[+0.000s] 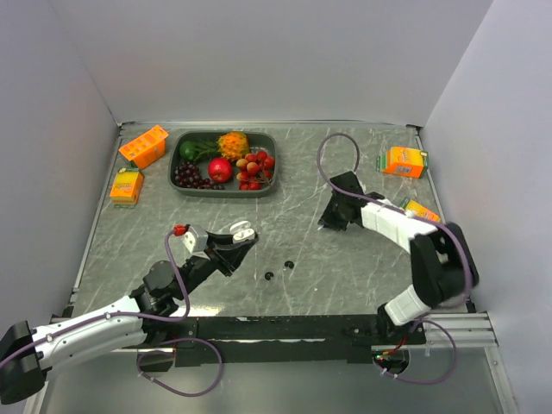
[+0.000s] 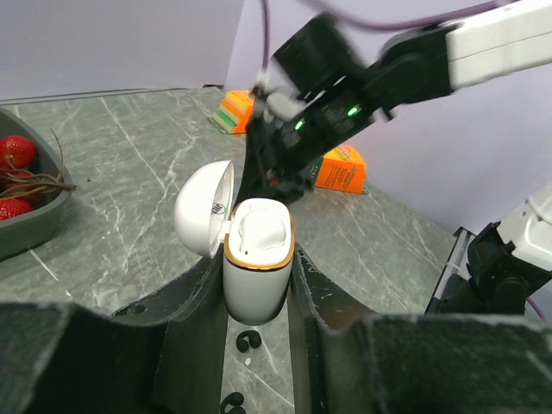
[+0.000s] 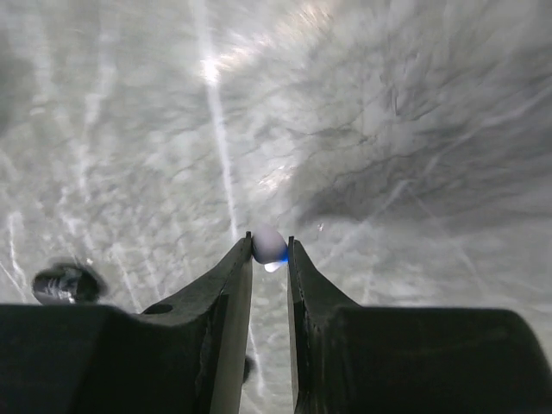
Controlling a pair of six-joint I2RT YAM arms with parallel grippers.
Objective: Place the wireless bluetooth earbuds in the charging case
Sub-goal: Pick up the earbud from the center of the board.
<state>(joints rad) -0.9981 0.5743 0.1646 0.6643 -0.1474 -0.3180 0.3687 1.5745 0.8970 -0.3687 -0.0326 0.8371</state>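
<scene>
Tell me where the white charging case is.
The white charging case is clamped, lid open, in the left gripper, left of centre in the top view, left of two black earbuds.

The top camera looks down from above and behind on the whole table [image 1: 345,259]. The left wrist camera faces forward across it, close on the case [image 2: 257,267]. The right wrist camera points down, near the table. Top and left wrist views share case and tray [image 1: 222,193].

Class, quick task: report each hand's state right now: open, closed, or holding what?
Left hand: closed on the open white charging case.
Right hand: closed on a small white earbud, pinched at its tips.
</scene>
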